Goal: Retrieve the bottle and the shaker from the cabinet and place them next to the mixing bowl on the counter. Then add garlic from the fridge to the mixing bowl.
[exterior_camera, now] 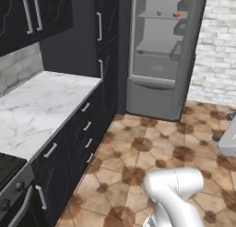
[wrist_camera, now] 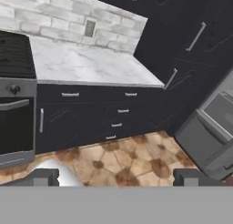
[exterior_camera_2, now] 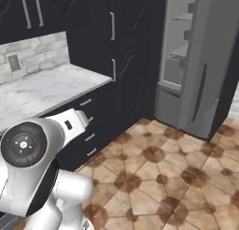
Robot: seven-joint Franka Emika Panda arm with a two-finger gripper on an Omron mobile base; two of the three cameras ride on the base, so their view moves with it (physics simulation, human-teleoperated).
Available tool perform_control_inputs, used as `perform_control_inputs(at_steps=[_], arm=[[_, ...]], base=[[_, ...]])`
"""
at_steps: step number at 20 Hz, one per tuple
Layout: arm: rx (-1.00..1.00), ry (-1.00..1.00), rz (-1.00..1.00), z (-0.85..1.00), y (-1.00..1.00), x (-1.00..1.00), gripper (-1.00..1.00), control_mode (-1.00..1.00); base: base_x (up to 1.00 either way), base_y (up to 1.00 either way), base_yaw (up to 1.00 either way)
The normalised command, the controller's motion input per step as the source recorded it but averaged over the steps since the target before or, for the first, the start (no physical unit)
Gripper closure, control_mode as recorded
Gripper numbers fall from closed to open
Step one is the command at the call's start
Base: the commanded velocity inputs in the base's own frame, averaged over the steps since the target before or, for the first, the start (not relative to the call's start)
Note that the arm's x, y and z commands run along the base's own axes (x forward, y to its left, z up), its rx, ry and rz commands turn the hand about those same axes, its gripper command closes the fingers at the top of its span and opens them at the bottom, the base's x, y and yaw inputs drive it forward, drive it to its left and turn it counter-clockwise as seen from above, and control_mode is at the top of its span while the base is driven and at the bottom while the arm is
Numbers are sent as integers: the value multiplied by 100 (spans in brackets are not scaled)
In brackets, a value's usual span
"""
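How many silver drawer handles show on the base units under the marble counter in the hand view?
5: two side by side in the top row, then three stacked below the right one. The vertical door pull is not counted.

Brown and tan tiled floor (exterior_camera: 138, 152), whitish brick wall (exterior_camera: 216, 46), grey brick backsplash (exterior_camera_2: 37, 56), dark drawers with silver handles (exterior_camera: 83, 134), tall dark cupboards (exterior_camera_2: 126, 61), grey fridge (exterior_camera: 161, 50) standing open with shelves showing, black oven (wrist_camera: 16, 123) beside the drawers
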Motion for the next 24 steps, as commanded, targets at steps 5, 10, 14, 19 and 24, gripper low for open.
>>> perform_control_inputs(at_steps=[5,10,14,19,24], arm=[[0,0,0,0,0,0,-100,100],[0,0,0,0,0,0,-100,100],[0,0,0,0,0,0,-100,100],[0,0,0,0,0,0,-100,100],[0,0,0,0,0,0,-100,100]], base=[[78,42,-19],[78,40,-17],[60,5,-19],[57,-3,-21],[57,-2,-20]])
